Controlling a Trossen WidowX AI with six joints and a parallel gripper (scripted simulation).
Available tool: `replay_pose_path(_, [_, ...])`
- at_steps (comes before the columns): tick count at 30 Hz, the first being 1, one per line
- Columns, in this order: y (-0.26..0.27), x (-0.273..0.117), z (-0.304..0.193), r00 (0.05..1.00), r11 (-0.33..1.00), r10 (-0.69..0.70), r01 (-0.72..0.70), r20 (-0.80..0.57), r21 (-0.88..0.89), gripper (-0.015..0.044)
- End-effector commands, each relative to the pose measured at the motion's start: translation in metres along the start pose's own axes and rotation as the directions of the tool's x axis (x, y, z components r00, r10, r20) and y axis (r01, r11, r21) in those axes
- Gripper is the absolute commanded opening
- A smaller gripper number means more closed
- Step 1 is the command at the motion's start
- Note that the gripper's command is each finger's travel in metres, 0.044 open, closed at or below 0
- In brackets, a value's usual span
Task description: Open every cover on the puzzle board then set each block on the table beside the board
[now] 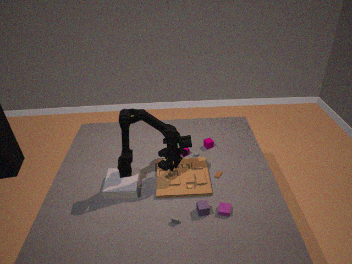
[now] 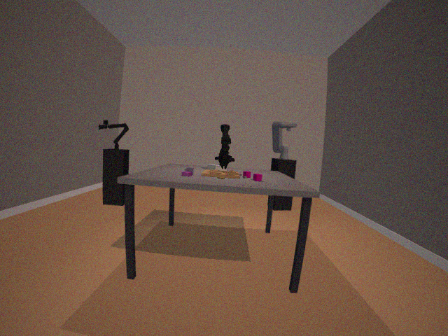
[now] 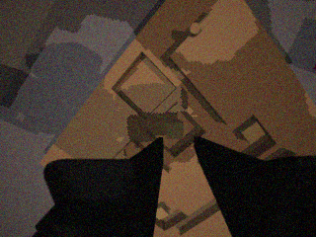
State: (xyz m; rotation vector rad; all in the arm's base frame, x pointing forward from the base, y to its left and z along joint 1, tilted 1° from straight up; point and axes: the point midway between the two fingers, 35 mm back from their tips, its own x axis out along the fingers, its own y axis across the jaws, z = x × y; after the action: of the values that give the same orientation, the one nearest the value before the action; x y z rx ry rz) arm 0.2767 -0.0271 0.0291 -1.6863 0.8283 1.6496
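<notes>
The wooden puzzle board [image 1: 164, 191] [image 2: 211, 174] [image 3: 96, 116] lies flat on the table. It has square recesses and raised wooden plates, one plate [image 1: 201, 178] near its right side and another plate [image 1: 174, 181] near the middle. A small square recess [image 1: 189, 186] is at the near edge. My gripper [image 1: 171, 168] [image 2: 224, 167] [image 3: 178, 141] points down just above the board's far left part. Its fingers are parted with nothing between them. Its body hides part of the board, and it is too dim to tell which wells hold blocks.
Two magenta cubes [image 1: 208, 143] [image 1: 185, 152] stand behind the board. A purple block [image 1: 203, 208] and a pink block [image 1: 224, 209] are in front. A small orange piece [image 1: 218, 174] lies to the right. Small grey pieces [image 1: 196, 154] [image 1: 175, 220] and a white box [image 1: 120, 184] are also on the table.
</notes>
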Motion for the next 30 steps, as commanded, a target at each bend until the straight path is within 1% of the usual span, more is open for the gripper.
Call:
replay_pose_path(1, [0.001,0.001,0.001,1.000,1.000,0.003,-0.003,0.002,-0.001,0.0144])
replay_pose_path(10, [0.001,0.003,0.001,1.000,1.000,0.003,-0.003,0.002,-0.001,0.0144])
replay_pose_path(30, [0.001,0.022,0.000,1.000,1.000,0.003,-0.003,0.002,-0.001,0.0144])
